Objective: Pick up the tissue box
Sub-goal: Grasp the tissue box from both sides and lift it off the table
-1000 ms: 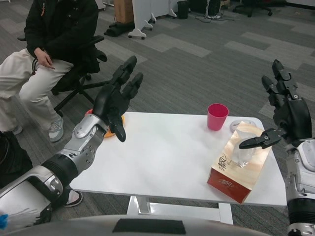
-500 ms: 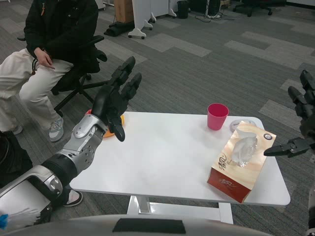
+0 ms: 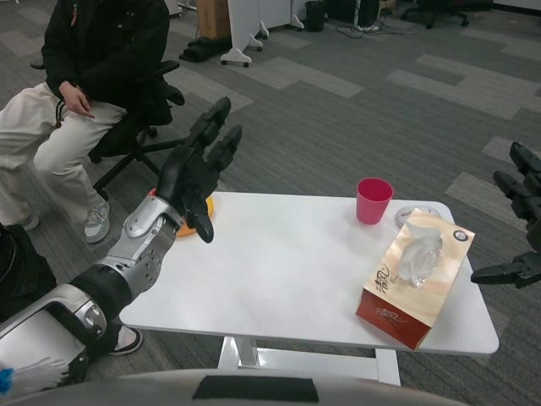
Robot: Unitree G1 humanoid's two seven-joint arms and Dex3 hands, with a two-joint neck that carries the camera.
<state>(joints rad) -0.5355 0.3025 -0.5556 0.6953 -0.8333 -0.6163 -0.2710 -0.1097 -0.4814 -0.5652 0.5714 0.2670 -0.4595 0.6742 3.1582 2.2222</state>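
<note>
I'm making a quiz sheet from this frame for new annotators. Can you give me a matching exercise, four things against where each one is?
Things:
1. tissue box
2. pink cup
3. left hand
4. right hand

Places:
A. raised over the table's far left corner, holding nothing
B. off the table's right edge, fingers spread, clear of the box
C. lying on the table's near right part
D. standing upright by the far edge, behind the box

Pairs: 1-C, 2-D, 3-A, 4-B
</note>
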